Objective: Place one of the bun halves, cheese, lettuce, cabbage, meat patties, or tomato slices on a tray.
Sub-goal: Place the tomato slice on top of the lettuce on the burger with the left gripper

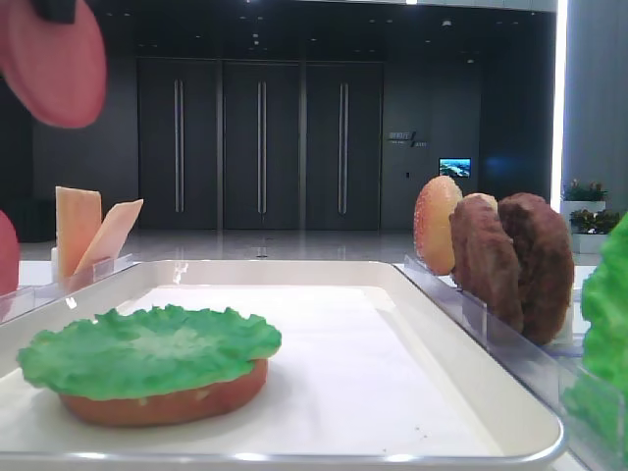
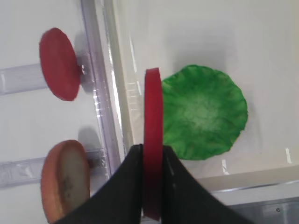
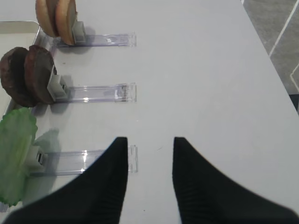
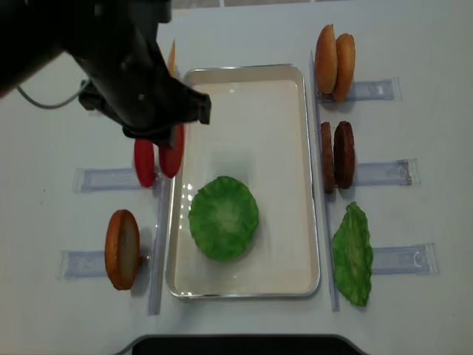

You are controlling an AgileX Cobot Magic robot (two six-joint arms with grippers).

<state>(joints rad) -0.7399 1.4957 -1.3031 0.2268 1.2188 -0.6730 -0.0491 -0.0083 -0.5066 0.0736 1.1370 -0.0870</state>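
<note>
Exterior high: white table (image 4: 244, 29), dark hall doors (image 1: 260, 145) behind; left fingers (image 2: 126, 186) pinching tomato slice (image 2: 153, 140). Right wrist: fingers (image 3: 110, 172) spread.

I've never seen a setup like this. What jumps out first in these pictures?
Probably the left gripper, pinching a red tomato slice on edge above the tray's left rim. Next, the bright green lettuce lying flat on a bun half in the tray's near part. Along the right side, brown patties stand upright in a clear rack.
</note>
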